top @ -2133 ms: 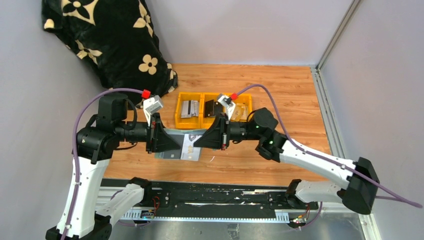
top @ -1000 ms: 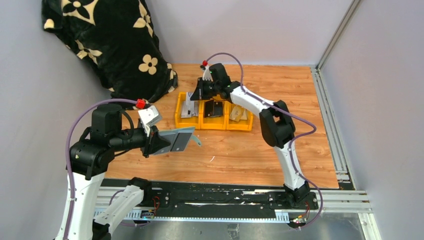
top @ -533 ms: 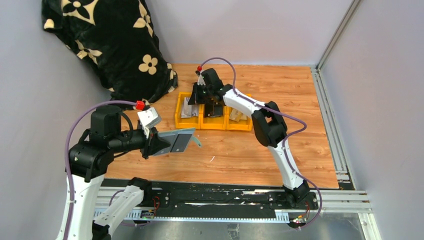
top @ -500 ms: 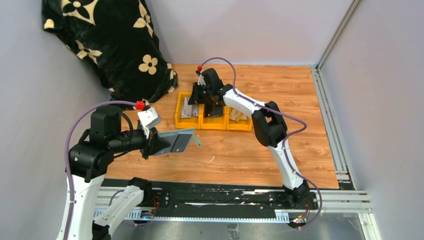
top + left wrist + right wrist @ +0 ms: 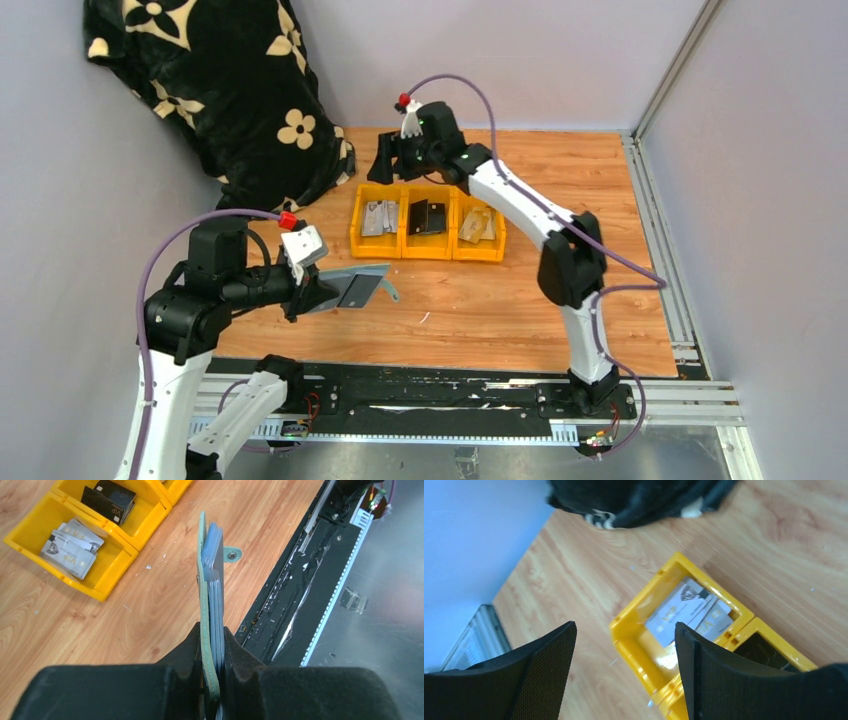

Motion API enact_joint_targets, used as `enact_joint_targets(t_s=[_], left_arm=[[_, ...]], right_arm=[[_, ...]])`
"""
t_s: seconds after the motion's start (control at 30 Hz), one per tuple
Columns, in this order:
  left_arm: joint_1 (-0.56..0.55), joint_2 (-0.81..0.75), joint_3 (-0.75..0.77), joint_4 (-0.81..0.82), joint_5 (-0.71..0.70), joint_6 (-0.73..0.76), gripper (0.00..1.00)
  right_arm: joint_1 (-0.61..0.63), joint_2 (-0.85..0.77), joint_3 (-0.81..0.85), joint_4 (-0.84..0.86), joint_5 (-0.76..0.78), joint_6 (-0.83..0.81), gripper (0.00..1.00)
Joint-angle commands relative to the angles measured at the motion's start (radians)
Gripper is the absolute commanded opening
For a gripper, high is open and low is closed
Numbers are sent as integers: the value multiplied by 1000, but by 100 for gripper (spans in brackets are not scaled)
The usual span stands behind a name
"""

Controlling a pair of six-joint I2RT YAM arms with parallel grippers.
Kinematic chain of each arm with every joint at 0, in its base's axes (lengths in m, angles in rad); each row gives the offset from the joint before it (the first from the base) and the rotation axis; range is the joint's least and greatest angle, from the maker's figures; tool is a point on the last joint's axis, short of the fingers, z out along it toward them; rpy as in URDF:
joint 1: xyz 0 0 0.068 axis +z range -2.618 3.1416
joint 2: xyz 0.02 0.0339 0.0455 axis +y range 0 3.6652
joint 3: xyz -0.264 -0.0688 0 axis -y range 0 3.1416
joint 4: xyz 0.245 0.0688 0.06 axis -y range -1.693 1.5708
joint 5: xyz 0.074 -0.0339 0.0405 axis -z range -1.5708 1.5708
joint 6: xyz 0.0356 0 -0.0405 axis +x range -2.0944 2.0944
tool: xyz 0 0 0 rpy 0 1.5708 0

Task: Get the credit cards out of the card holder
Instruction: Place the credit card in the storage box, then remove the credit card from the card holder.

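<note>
My left gripper (image 5: 312,294) is shut on the grey-green card holder (image 5: 352,287), held on edge above the table's front left. In the left wrist view the card holder (image 5: 204,580) stands upright between the fingers (image 5: 187,647), with blue-grey card edges (image 5: 216,542) showing in it and its small tab (image 5: 231,554) sticking out. My right gripper (image 5: 386,166) hangs open and empty behind the left yellow bin (image 5: 358,232). In the right wrist view that gripper (image 5: 625,626) is above the bin (image 5: 634,640), where silver credit cards (image 5: 686,611) lie.
Three yellow bins stand in a row: silver cards (image 5: 378,216) on the left, black cards (image 5: 428,216) in the middle, gold ones (image 5: 482,224) on the right. A black floral blanket (image 5: 220,80) fills the back left corner. A black rail (image 5: 420,395) runs along the near edge.
My right gripper has opened and lifted back out of the left bin. The left gripper still holds the card holder, shifted only slightly.
</note>
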Motion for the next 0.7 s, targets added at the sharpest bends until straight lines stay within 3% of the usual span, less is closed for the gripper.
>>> enact_joint_targets(t_s=[0.0, 0.13, 0.23, 0.37, 0.67], left_arm=[[-3, -15, -26, 3, -4, 74, 0], [-2, -26, -52, -2, 6, 116, 0], [-3, -35, -56, -12, 34, 144, 0], [-3, -51, -46, -21, 79, 165, 0], [-3, -70, -29, -26, 139, 135, 0]], right_arm=[[6, -277, -101, 36, -149, -102, 76], [21, -471, -278, 154, -447, -99, 79], [85, -570, -348, 95, -561, -197, 80], [201, -642, -385, -64, -591, -370, 80], [346, -596, -354, -136, -565, -452, 79]])
